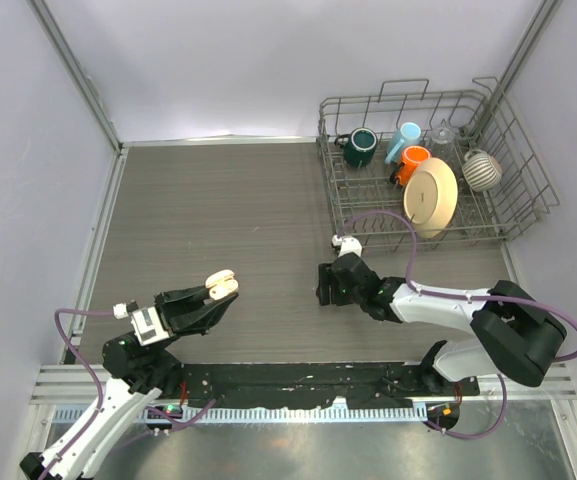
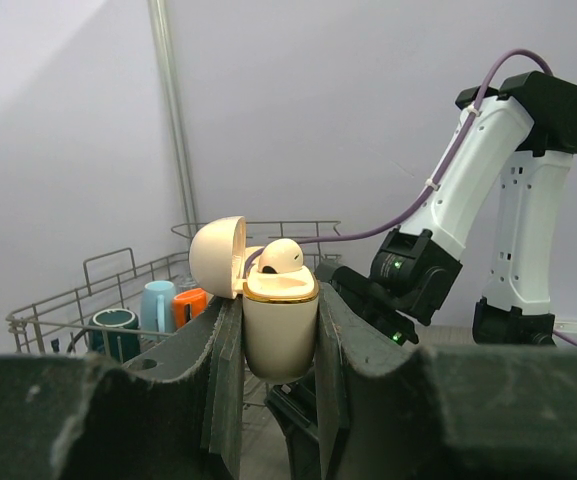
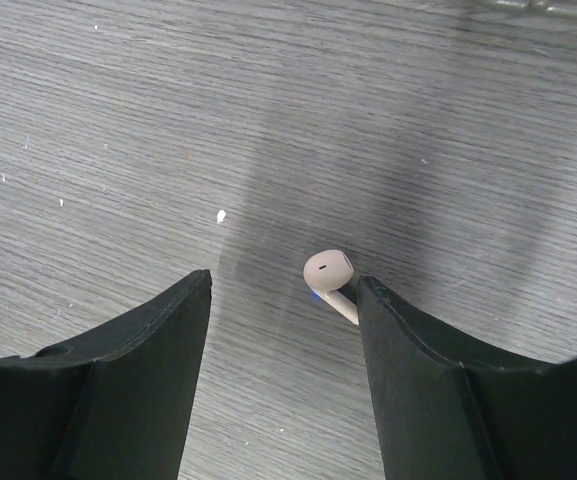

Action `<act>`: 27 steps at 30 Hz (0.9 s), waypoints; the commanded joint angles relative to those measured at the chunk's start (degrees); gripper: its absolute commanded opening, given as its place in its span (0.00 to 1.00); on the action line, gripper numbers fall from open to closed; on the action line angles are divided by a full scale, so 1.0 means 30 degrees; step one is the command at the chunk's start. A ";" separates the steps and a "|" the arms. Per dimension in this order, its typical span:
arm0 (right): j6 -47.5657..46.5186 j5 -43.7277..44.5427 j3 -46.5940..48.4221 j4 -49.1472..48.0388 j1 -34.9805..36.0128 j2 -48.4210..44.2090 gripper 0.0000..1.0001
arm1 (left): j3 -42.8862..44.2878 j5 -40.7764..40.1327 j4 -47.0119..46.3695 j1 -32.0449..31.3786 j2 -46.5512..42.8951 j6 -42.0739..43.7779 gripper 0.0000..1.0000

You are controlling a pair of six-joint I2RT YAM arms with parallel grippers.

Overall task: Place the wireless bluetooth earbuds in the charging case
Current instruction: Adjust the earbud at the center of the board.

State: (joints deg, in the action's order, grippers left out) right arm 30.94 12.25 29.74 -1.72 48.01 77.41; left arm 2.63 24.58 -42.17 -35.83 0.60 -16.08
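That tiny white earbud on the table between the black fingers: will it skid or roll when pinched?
Probably light: the earbud is far smaller than the right gripper's fingers. Its rounded, smooth head could slip or pivot. Lying close to one finger, it may get nudged first.

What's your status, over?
Left end effector shut on open case, one earbud seated. Right end effector open, straddling loose earbud on table. Nothing in the way.

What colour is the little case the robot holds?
The case is cream with a gold rim; best in left wrist view.
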 commanded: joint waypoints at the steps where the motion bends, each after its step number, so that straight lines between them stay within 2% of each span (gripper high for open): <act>1: 0.0878 -0.0216 -0.0302 -0.0307 0.0402 0.0039 0.65 | -0.1113 -0.0341 -0.0650 -0.0008 -0.0904 0.0290 0.00; 7: 0.2663 -0.0041 -0.0273 -0.0073 0.1631 -0.0226 0.62 | -0.1112 -0.0399 -0.0532 -0.0008 -0.0932 0.0378 0.00; 12: 0.3573 0.1685 0.0545 0.0453 0.3418 0.0650 0.61 | -0.1025 -0.0370 -0.0357 -0.0008 -0.0962 0.0407 0.00; 17: 0.3720 0.3677 0.2213 0.3088 0.3890 0.0859 0.60 | -0.0936 -0.0166 0.0228 -0.0008 -0.0991 0.0465 0.00; 22: 0.4187 0.4352 0.2802 0.4902 0.3919 -0.0575 0.59 | -0.0937 -0.0077 0.0493 -0.0008 -0.0991 0.0466 0.00; 27: 0.7779 0.7161 0.4147 0.8183 0.3890 -0.1983 0.60 | -0.0937 -0.0107 0.0581 -0.0008 -0.1020 0.0495 0.00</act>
State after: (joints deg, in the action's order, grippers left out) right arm 44.07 23.90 36.88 13.98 59.53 75.22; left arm 2.63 24.51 -39.81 -35.83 0.58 -15.77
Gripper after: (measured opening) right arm 0.590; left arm 0.306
